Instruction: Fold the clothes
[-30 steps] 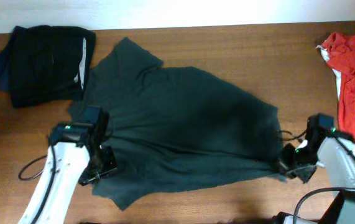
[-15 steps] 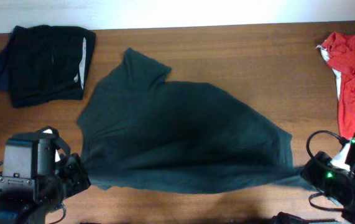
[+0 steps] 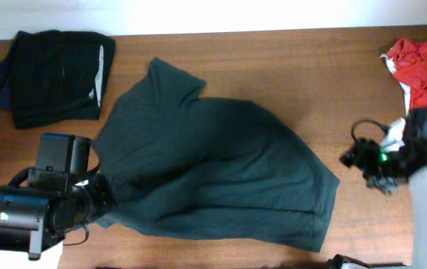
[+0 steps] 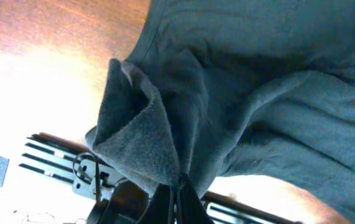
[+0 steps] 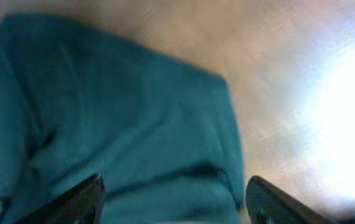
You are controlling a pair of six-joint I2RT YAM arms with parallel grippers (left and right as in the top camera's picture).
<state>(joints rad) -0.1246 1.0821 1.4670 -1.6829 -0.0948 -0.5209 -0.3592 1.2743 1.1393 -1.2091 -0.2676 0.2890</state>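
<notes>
A dark green shirt [image 3: 213, 164] lies spread over the middle of the wooden table [image 3: 288, 67]. My left gripper [image 3: 107, 211] is at its near left edge. The left wrist view shows it [image 4: 176, 200] shut on a bunched fold of the shirt [image 4: 140, 130], which is lifted off the wood. My right gripper [image 3: 354, 158] hangs just right of the shirt's right edge, apart from it. In the right wrist view it [image 5: 174, 205] is open, one finger [image 5: 84, 199] on each side, with the shirt [image 5: 115, 112] lying below and nothing held.
A folded black garment [image 3: 52, 75] lies at the back left corner. Red and white clothes [image 3: 422, 75] are piled at the right edge, close behind my right arm. Bare wood shows between the shirt and that pile.
My right gripper has opened and let go of the shirt's right corner, then drawn away from the table's front edge. The shirt's right side has dropped flat. My left gripper keeps its hold.
</notes>
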